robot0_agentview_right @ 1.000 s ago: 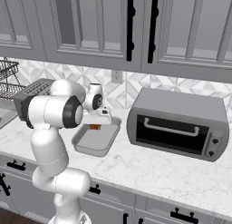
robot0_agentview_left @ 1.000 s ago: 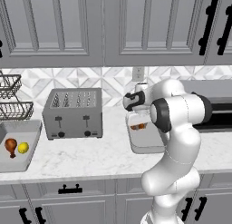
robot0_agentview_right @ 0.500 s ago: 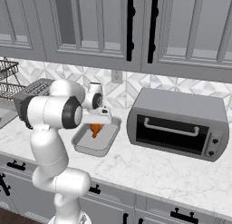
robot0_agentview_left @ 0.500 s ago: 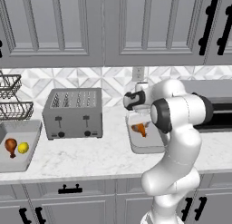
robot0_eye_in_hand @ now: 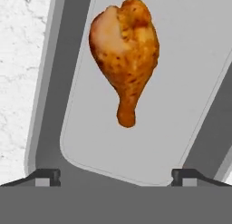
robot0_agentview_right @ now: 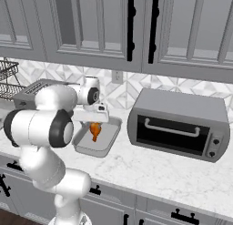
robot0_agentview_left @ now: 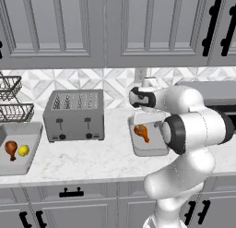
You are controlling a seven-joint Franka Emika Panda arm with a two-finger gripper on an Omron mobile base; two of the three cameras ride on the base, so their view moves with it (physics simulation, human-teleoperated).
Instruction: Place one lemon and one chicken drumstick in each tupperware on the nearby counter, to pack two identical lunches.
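We see the long white marble-look desk [robot0_agentview_left: 92, 160] on grey panelled cabinets with black bar handles, running along a tiled back wall. Toward its right end stands a boxy grey toaster oven [robot0_agentview_right: 179, 124] with a dark glass door, and left of middle a silver four-slot toaster [robot0_agentview_left: 74, 115] sits near the back edge. At the left end lies a shallow grey rectangular tupperware [robot0_agentview_left: 28, 151] holding one browned chicken drumstick [robot0_agentview_left: 11, 149] and one yellow lemon [robot0_agentview_left: 23, 150] side by side. A second grey tupperware [robot0_agentview_left: 154, 148] rests between the toaster and the oven, near the middle of the desk; a second golden-brown drumstick [robot0_eye_in_hand: 124, 53] lies loose on its floor. Above it hangs the arm's gripper [robot0_eye_in_hand: 116, 177], its jaws spread wide and holding nothing, with the drumstick lying apart from the fingertips [robot0_eye_in_hand: 47, 175].
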